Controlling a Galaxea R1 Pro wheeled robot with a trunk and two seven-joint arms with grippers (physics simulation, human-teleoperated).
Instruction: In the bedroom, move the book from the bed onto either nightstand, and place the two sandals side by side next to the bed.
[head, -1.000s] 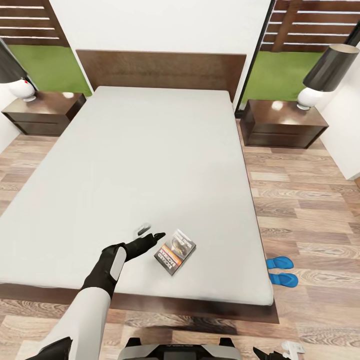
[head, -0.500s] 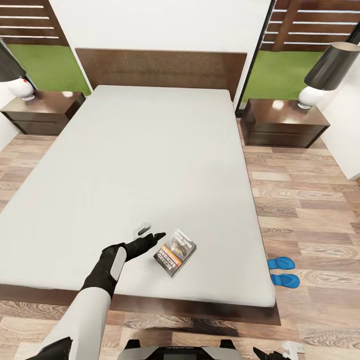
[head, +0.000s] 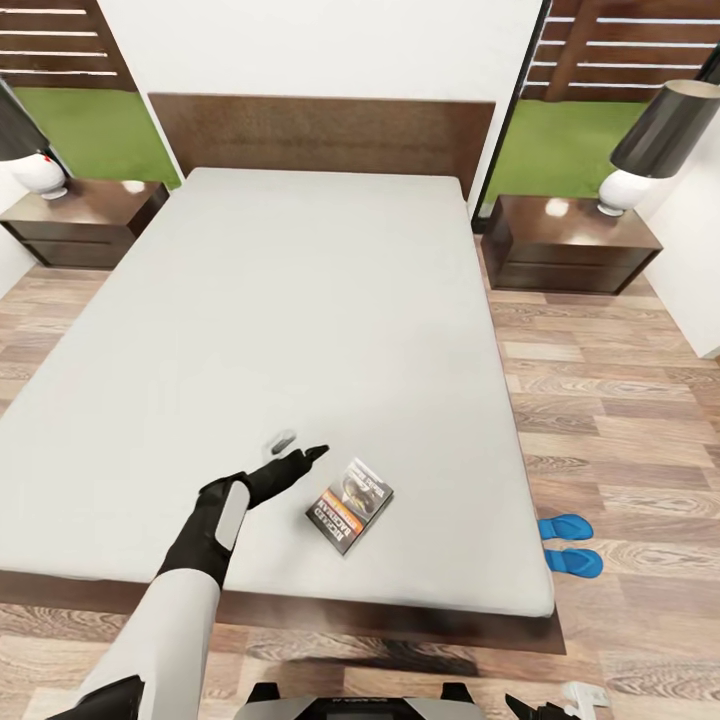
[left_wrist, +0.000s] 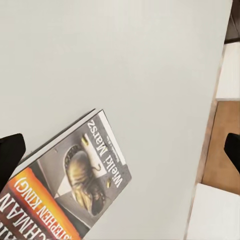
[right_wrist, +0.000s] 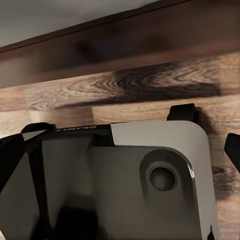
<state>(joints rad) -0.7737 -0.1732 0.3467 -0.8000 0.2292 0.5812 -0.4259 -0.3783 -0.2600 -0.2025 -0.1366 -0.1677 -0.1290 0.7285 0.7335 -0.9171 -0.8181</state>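
Note:
The book (head: 348, 503) lies flat on the pale mattress of the bed (head: 300, 320), near the foot end, its dark cover and orange band facing up. My left gripper (head: 302, 446) hovers open just to the book's left and a little beyond it, touching nothing. In the left wrist view the book (left_wrist: 70, 185) lies below and between the spread fingertips (left_wrist: 10, 155). Two blue sandals (head: 568, 543) rest side by side on the floor by the bed's right side. My right gripper (right_wrist: 120, 150) hangs low by the robot's base, fingers apart and empty.
A nightstand (head: 85, 222) stands left of the headboard and another nightstand (head: 570, 245) right of it, each with a lamp (head: 650, 140). Wood floor (head: 620, 400) runs along both sides of the bed. The bed's dark frame (head: 380, 615) is just in front of the robot's base (right_wrist: 150, 175).
My left gripper has moved a little farther over the mattress, away from the foot edge. The book and sandals have not moved; the view has shifted slightly.

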